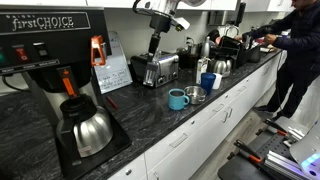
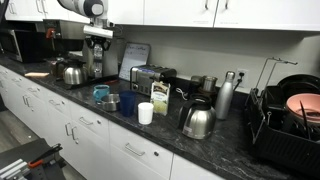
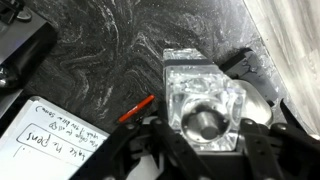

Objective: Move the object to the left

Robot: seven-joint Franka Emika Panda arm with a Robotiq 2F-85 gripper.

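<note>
One clear grinder: pinching it from both sides between jaws of gripper [image 3: 207, 135], holding it raised above dark marbled tabletop [image 3: 100, 50], per wrist view. Noting handwritten sheet [image 3: 55, 135] lying below, left of grinder. In an exterior view, hanging near toaster [image 1: 155, 68], apart from teal mug [image 1: 177, 98] standing on tabletop.

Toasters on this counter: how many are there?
1. The toaster stands at the back of the counter, beside the handwritten sign, near the tool gripping the clear grinder. Others may be hidden.
</note>
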